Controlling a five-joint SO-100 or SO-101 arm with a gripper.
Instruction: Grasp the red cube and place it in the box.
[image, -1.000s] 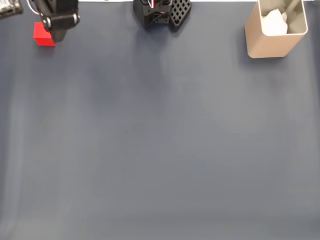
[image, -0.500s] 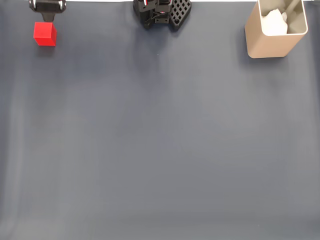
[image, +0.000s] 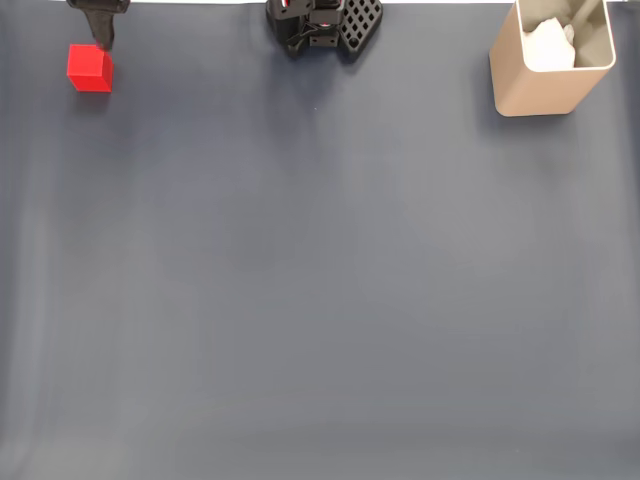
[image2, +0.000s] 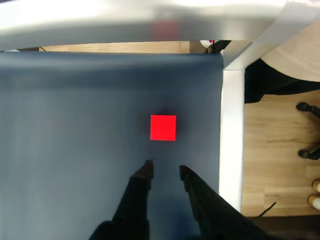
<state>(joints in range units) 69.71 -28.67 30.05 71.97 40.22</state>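
The red cube (image: 89, 68) rests on the dark blue mat at the far left near the back edge in the fixed view. In the wrist view the red cube (image2: 163, 127) lies flat on the mat just ahead of my fingertips, apart from them. My gripper (image2: 166, 170) is open, with nothing between its two black fingers (image2: 140, 185). The fixed view catches my gripper (image: 100, 35) at the top edge, just behind the cube. At the back right stands the tan box (image: 535, 90).
The arm's black base (image: 325, 25) sits at the back centre. Something white and crumpled (image: 548, 45) lies inside the box. In the wrist view the table's white edge (image2: 232, 140) runs close to the cube, with wooden floor beyond it.
A second ago my gripper overlapped the cube's upper right in the fixed view. It has since pulled back toward the top edge, leaving the cube fully uncovered and unmoved.
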